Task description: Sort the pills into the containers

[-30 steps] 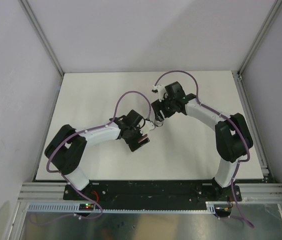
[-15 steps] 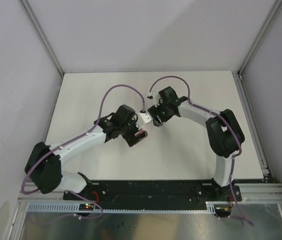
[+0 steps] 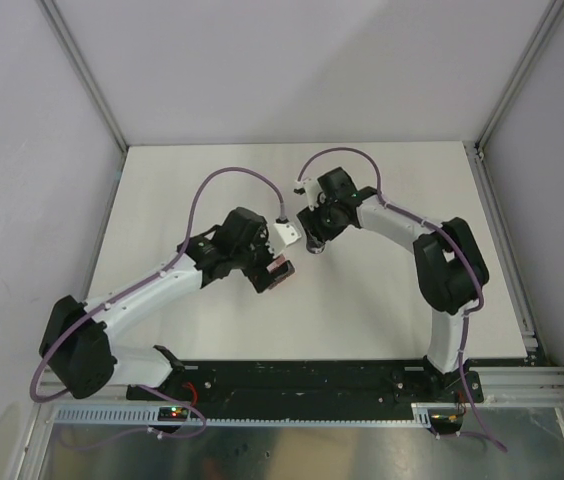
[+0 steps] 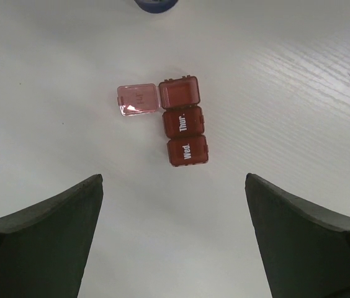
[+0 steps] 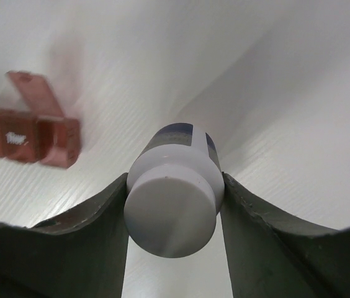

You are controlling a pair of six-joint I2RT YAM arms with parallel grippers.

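The containers (image 4: 183,127) are a dark red strip of three compartments lying on the white table, also visible in the right wrist view (image 5: 29,139). Two lids read "Thur." and "Wed."; the end compartment's lid (image 4: 138,100) is flipped open to the side. No pills show in any view. My left gripper (image 4: 174,180) hovers open above the table just short of the strip, nothing between its fingers. My right gripper (image 5: 174,186) is shut on a small white-capped bottle (image 5: 174,205), its fingers pressed against both sides below the cap.
The bottle (image 3: 314,243) stands just right of the pill strip (image 3: 279,271) at mid-table, between the two arms. White walls and aluminium frame rails border the table (image 3: 182,190) on the left, back and right.
The left arm has risen and its gripper has stayed open over the pill strip. The right gripper's fingers have come in onto the bottle.
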